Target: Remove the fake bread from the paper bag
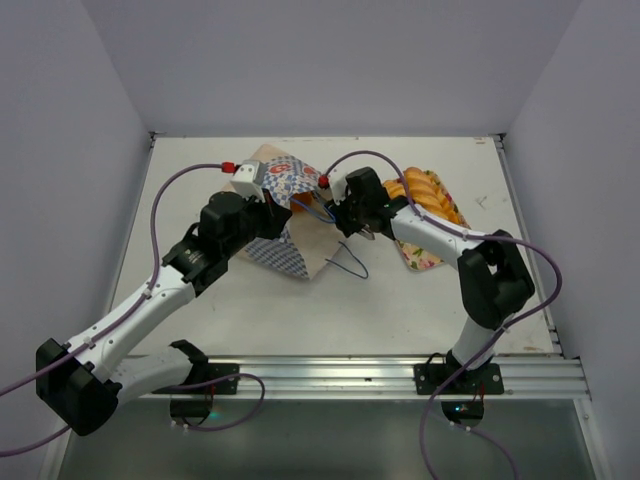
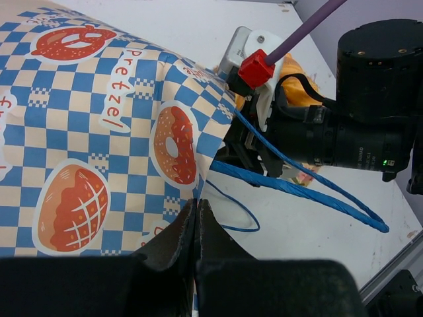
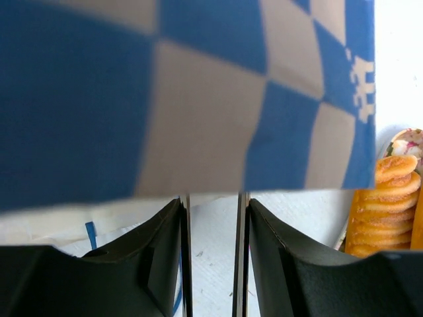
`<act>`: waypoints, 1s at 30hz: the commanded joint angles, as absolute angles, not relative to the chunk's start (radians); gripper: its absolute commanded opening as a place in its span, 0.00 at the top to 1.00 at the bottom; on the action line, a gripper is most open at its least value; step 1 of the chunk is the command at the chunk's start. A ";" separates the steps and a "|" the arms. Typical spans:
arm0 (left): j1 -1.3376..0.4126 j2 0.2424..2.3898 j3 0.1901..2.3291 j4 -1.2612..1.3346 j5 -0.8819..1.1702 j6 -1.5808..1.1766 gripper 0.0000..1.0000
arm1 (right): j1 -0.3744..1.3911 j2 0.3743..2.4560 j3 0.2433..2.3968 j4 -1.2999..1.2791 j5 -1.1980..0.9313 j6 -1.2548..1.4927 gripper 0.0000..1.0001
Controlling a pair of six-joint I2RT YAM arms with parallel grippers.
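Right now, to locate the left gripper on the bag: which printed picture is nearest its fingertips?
The doughnut, the ring with a hole, just above the left gripper; pretzel and cross-hatched bun lie farther off.

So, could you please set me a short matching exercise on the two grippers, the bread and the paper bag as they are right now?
Things:
1. left gripper
2. right gripper
3. bread
4. paper bag

Descriptions:
A. lying on the floral tray, to the right of the bag
B. jaws apart, with nothing between them
C. checked in blue and cream, with pastry pictures
D. shut on the bag's edge

Pairs: 1-D, 2-B, 3-A, 4-C
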State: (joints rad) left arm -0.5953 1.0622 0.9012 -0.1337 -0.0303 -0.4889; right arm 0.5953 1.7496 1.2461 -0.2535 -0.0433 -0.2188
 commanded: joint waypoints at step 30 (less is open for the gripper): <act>-0.589 1.042 0.934 -0.127 -0.116 -0.459 1.00 | 0.554 1.501 1.111 -0.143 -0.209 -0.348 0.94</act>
State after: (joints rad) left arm -0.5953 1.0573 0.9012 -0.1383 -0.0738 -0.4850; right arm 0.5602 1.6100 1.1347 -0.2195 -0.1455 -0.2588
